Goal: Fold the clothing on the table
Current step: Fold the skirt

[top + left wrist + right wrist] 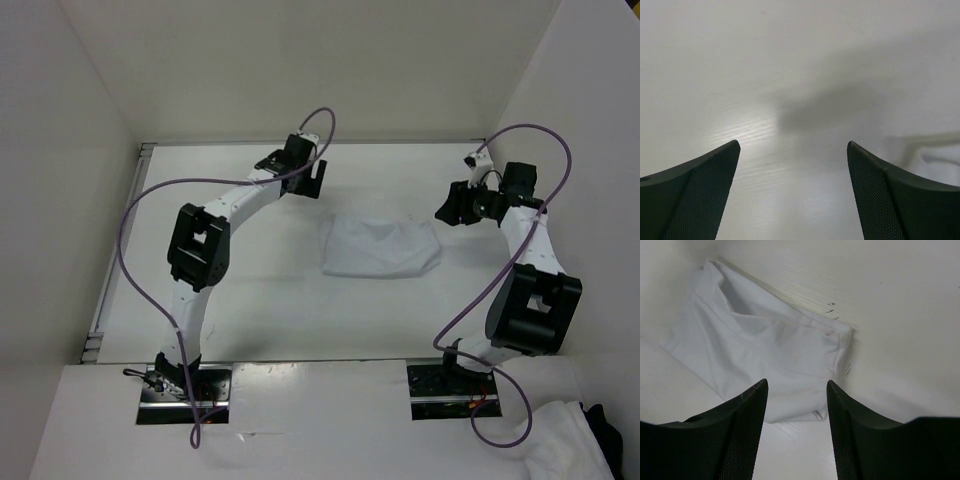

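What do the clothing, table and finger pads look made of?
Clothing: thin white woven or knit fabric, matte; soft creases and a stitched hem show. Table: likely white laminate or painted wood, matte; faint grain lines in the wrist views. Finger pads: dark, probably rubber or textured plastic; fine dimpled mesh pattern.

Open table rings the clothing, walls beyond.
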Robot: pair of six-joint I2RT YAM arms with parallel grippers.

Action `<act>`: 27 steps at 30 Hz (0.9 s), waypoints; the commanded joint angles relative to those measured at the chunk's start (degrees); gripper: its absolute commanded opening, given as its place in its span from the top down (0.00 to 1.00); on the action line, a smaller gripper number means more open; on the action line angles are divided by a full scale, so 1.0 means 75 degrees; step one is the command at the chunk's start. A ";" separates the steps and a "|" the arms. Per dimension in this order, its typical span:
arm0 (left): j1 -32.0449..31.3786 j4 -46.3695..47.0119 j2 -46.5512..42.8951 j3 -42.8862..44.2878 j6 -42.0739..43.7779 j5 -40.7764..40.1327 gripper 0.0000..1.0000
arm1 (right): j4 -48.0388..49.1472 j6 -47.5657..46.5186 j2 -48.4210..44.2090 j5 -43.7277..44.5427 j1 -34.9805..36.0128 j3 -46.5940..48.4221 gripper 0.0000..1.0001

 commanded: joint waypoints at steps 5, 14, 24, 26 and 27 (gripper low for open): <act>0.0072 -0.0042 -0.0761 -0.0214 -0.0097 0.0128 0.06 | -0.0662 -0.0613 -0.0395 -0.0321 -0.0038 -0.0084 0.44; -0.0210 0.0789 -0.1746 -0.1973 -0.0550 0.4910 0.20 | -0.1027 -0.1213 0.0658 0.0125 0.0079 -0.0448 0.44; -0.0210 0.0710 -0.0763 -0.1061 -0.0786 0.4855 0.30 | -0.0723 -0.1049 0.1900 0.0054 0.0079 0.0243 0.45; -0.0210 0.0709 -0.0680 -0.0989 -0.0693 0.4642 0.26 | -0.0723 -0.1049 0.2334 0.0125 0.0149 0.0651 0.45; -0.0210 0.0709 -0.0610 -0.0885 -0.0693 0.4642 0.26 | -0.0723 -0.1049 0.2475 0.0125 0.0150 0.0793 0.45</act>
